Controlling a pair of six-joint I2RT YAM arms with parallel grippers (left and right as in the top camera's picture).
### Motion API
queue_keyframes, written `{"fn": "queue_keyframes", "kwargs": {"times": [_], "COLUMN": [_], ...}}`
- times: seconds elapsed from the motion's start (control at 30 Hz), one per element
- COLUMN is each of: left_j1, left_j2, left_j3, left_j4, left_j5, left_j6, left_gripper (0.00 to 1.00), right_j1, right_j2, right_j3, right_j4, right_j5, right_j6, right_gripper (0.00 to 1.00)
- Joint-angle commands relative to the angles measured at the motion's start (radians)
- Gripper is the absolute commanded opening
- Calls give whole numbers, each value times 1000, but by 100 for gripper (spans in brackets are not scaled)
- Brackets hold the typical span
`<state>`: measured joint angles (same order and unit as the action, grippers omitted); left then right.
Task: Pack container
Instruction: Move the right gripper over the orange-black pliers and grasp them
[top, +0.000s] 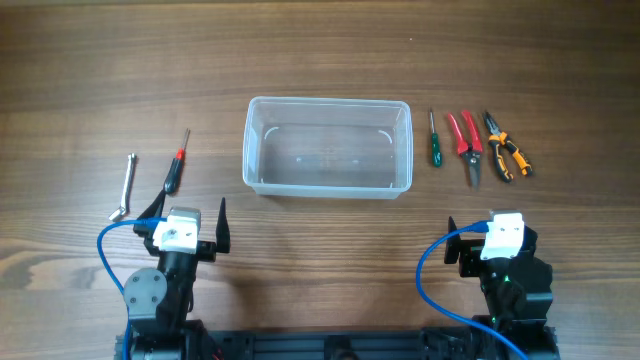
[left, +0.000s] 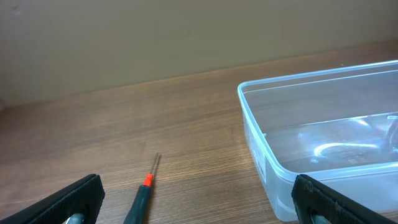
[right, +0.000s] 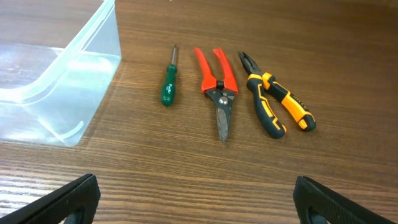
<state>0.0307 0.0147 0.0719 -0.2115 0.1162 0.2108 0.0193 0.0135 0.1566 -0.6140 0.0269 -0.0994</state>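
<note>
The clear plastic container (top: 250, 150) stands empty mid-table. It also shows in the left wrist view (left: 273, 177) and the right wrist view (right: 93, 59). Left of it lie a black-and-red screwdriver (top: 176, 165) (left: 140, 200) and a silver wrench. Right of it lie a green screwdriver (top: 434, 140) (right: 168, 87), red snips (top: 466, 145) (right: 217, 87) and orange-and-black pliers (top: 507, 147) (right: 273, 102). My left gripper (top: 188, 206) (left: 199, 199) is open and empty, just short of the black-and-red screwdriver. My right gripper (top: 490, 226) (right: 198, 199) is open and empty, on the near side of the right-hand tools.
The wooden table (top: 330, 50) carries only these things. Both arms reach in from the near edge, each with a blue cable (top: 432, 262) looping beside it.
</note>
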Motion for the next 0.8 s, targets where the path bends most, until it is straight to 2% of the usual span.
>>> {"fn": "queue_keyframes", "kwargs": {"times": [0.0, 0.3, 0.37, 0.47, 0.63, 0.77], "left_j1": [-6, -6, -6, -6, -6, -6], "left_j2": [-8, -8, -8, -8, -8, -8], "left_j3": [-8, -8, -8, -8, -8, -7], "left_j4": [2, 2, 2, 2, 8, 270], "left_j5": [-10, -10, -10, -10, -9, 10], "left_j6": [-13, -13, -13, -13, -13, 11], "left_gripper": [100, 100, 100, 100, 100, 100], "right_j1": [5, 5, 5, 5, 5, 5], "right_j2": [-6, -6, -6, -6, -6, 54], "right_j3": [2, 2, 2, 2, 2, 4], "right_j4": [3, 6, 95, 132, 196, 211], "right_j5": [-8, -8, -8, -9, -134, -217], "right_j6": [-6, -6, -5, -5, -5, -6], "right_gripper": [100, 100, 100, 100, 100, 100]}}
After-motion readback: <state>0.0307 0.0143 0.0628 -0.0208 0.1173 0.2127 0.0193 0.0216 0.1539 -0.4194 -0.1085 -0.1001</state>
